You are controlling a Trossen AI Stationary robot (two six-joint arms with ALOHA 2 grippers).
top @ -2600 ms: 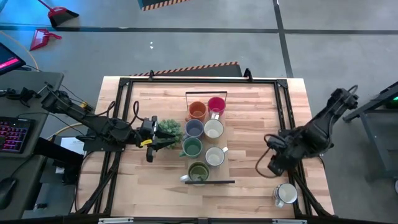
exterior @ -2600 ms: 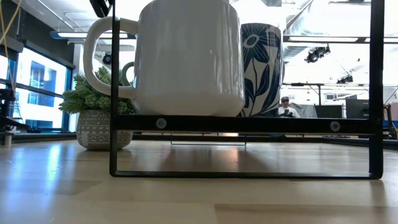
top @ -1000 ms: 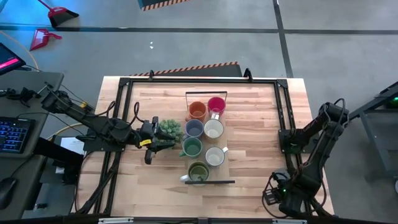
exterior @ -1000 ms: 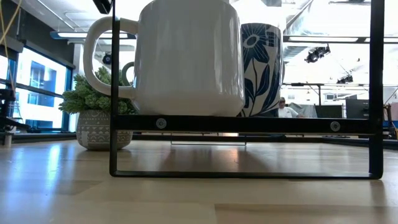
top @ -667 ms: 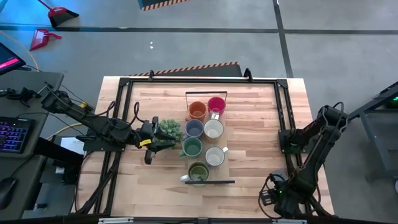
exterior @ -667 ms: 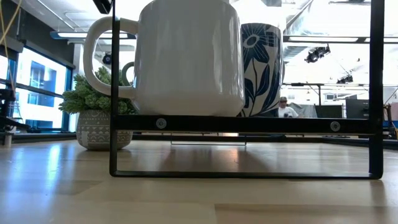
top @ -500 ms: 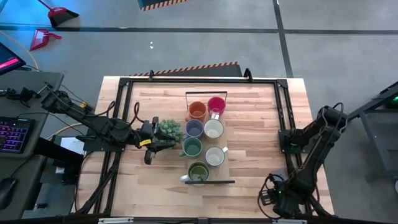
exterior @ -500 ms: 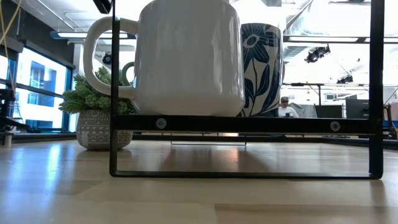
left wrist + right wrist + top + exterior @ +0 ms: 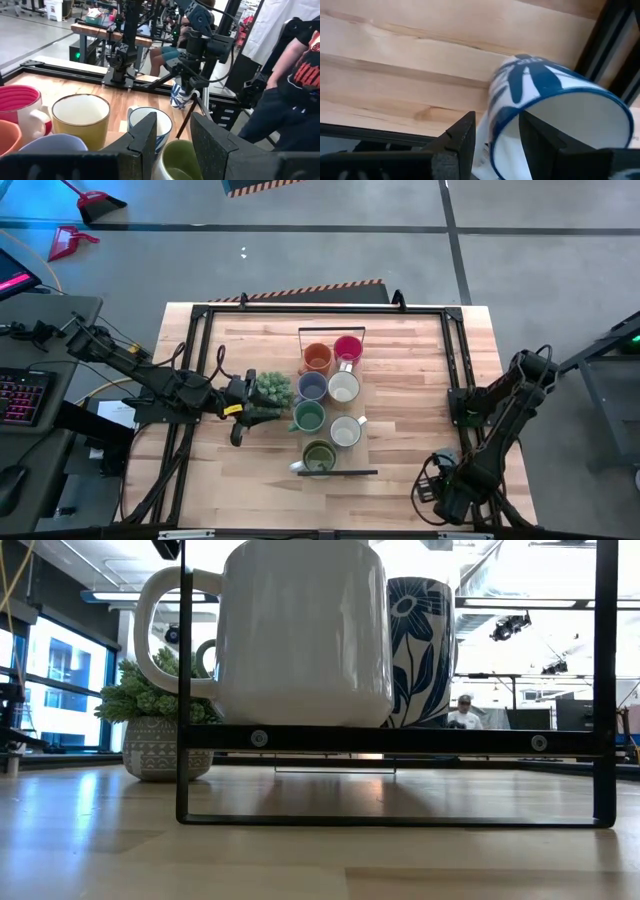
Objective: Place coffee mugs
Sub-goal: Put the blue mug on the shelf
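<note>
Several coffee mugs stand on a black wire rack [image 9: 352,472] mid-table: orange [image 9: 317,358], pink-red [image 9: 347,348], lavender [image 9: 312,386], teal [image 9: 308,417], olive [image 9: 318,455] and two white ones [image 9: 343,387]. A white mug with blue flowers [image 9: 540,85] stands at the table's near right corner. My right gripper [image 9: 497,117] points down at it, open, one finger over its mouth and one outside its wall. My left gripper [image 9: 262,413] stays level beside a potted plant [image 9: 270,388], open with nothing between its fingers [image 9: 150,135].
Black rails [image 9: 455,370] frame the wooden table. Bare wood [image 9: 410,380] lies between the rack and the right arm. In the low view a large white mug [image 9: 300,640] on the rack fills the front. People [image 9: 295,85] are beyond the table's right edge.
Since the earliest frame my right gripper has swung toward the table's near right corner and now covers the blue-flowered mug in the high view. Over the last second it has hardly moved. The mugs on the rack and the plant have kept still.
</note>
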